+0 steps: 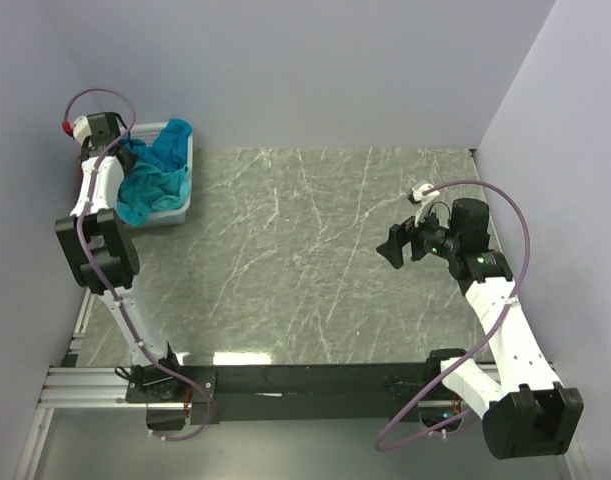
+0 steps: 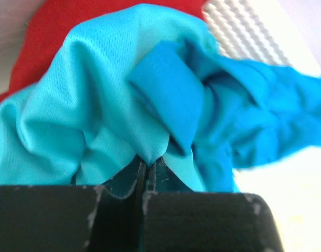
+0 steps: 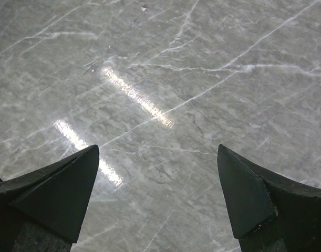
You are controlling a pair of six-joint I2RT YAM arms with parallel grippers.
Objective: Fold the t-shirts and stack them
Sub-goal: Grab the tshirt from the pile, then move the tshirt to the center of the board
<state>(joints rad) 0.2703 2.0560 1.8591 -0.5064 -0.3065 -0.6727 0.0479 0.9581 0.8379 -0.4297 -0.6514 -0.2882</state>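
L hand (image 2: 147, 170) was clamped on turquoise shirt (image 2: 86, 115) in basket (image 1: 182, 210), far-left corner of bench (image 1: 315, 250); R hand (image 3: 158, 194) gaped apart. Needed slow, snag-free lift.

Turquoise t-shirts (image 1: 157, 180) crumpled in heap inside white basket (image 1: 181, 212), far-left corner; red t-shirt (image 2: 37, 50) partly covered.

The red t-shirt (image 2: 39, 37) lies mostly hidden beneath the turquoise t-shirts (image 2: 97, 115), its top cut off.
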